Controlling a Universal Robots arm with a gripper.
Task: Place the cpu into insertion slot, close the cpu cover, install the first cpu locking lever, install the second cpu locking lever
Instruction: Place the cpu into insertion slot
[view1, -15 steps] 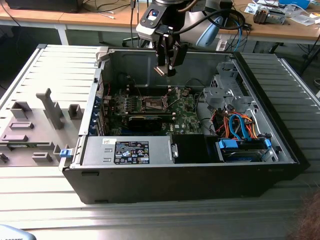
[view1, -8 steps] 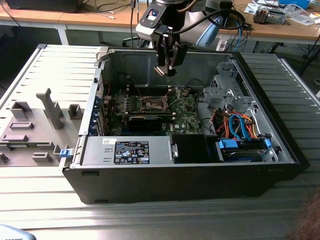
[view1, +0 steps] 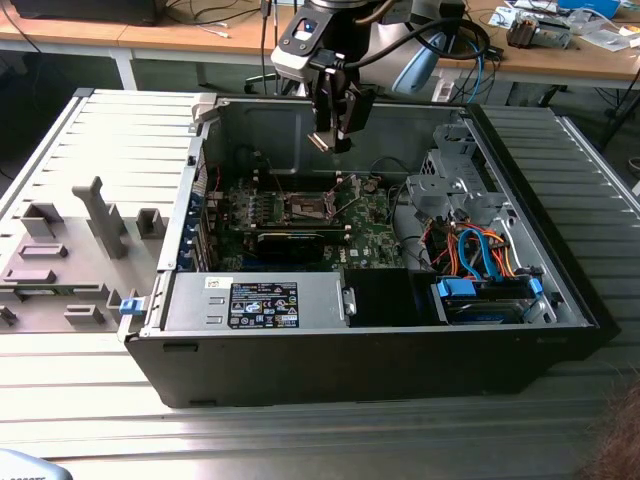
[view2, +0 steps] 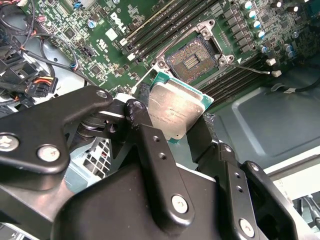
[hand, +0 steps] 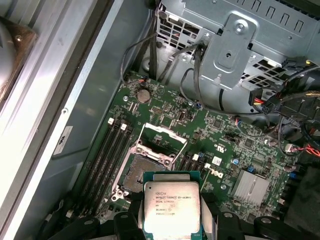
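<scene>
step 1, placing | gripper (view1: 333, 140) pinches cpu (view2: 175, 107) by its edges, above bare insertion slot (view2: 192, 59) | cpu cover (hand: 162, 137) up | likely calls for square, level alignment

One cpu (hand: 171, 207) is counted. One insertion slot (hand: 141, 172) is seen, with one cpu cover (hand: 161, 139). One claw (view1: 332, 138) is noted. One open computer case (view1: 300, 360) is recorded, holding one green board (hand: 210, 135). On the board, one coin cell (hand: 143, 95) and one finned silver heatsink (hand: 252, 184) are counted.
</scene>
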